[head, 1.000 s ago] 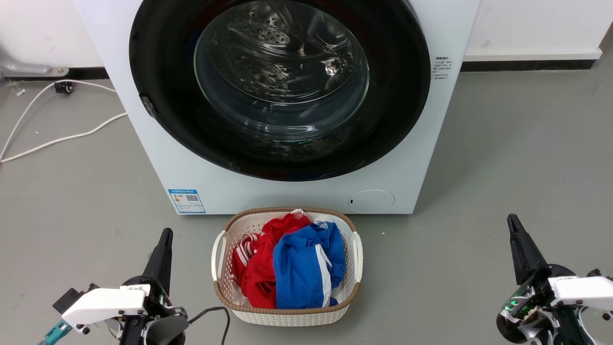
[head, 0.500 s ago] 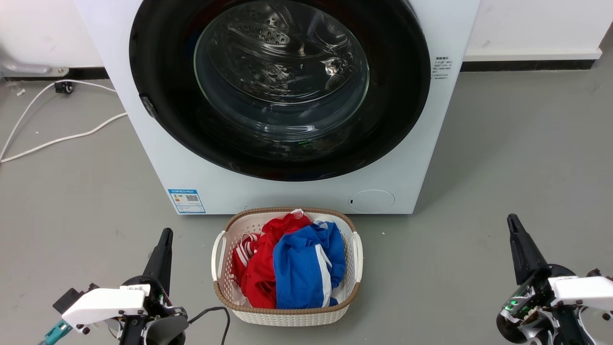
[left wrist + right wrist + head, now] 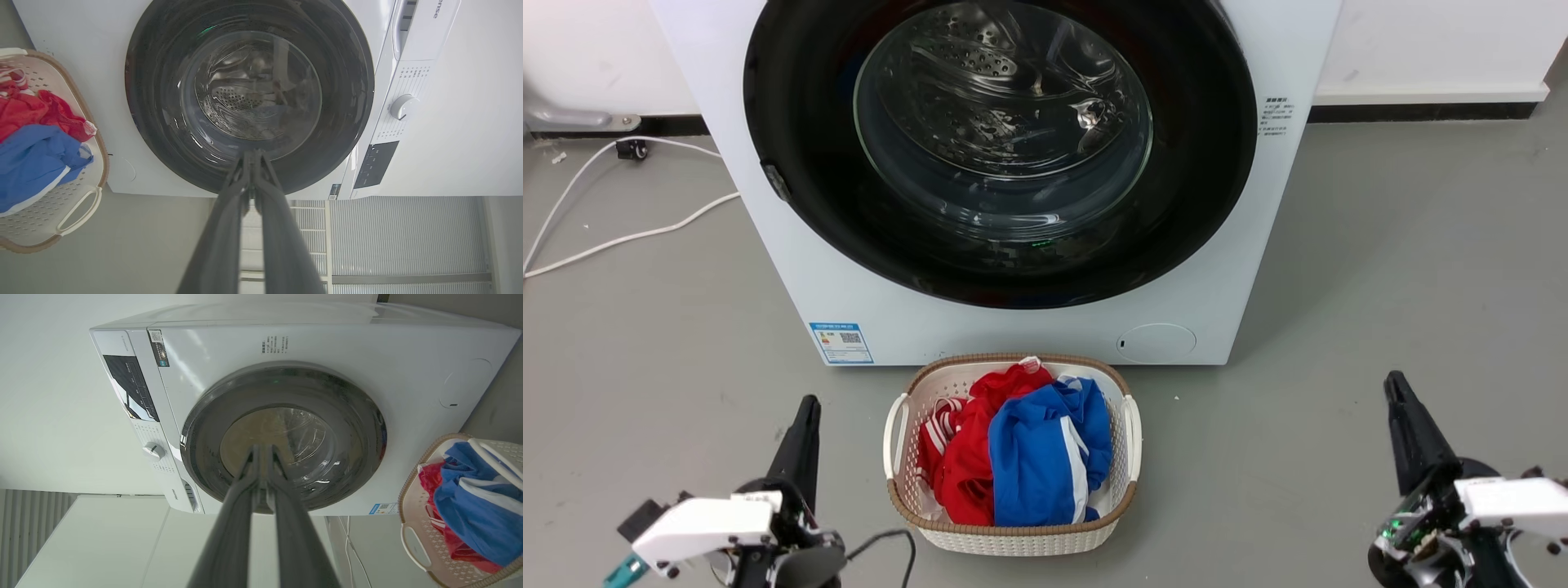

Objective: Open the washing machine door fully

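Washing machine door (image 3: 1001, 273) shut, just behind laundry basket (image 3: 1013, 541). Left claw (image 3: 808, 404) & right claw (image 3: 1393, 384), both pressed together, flank basket. Likely best: hook latch (image 3: 774, 181) nearer left claw, swing wide.

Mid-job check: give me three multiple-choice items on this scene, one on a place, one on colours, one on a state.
1. Where is the basket relative to the washing machine? A) on top B) on the floor before it C) behind it
2. The clothes in it are? A) red and blue B) green C) white
3. The washing machine door is? A) wide open B) shut C) removed
B: it stands at the machine's foot. A: red and blue cloth shows. B: the black disc lies against the front.
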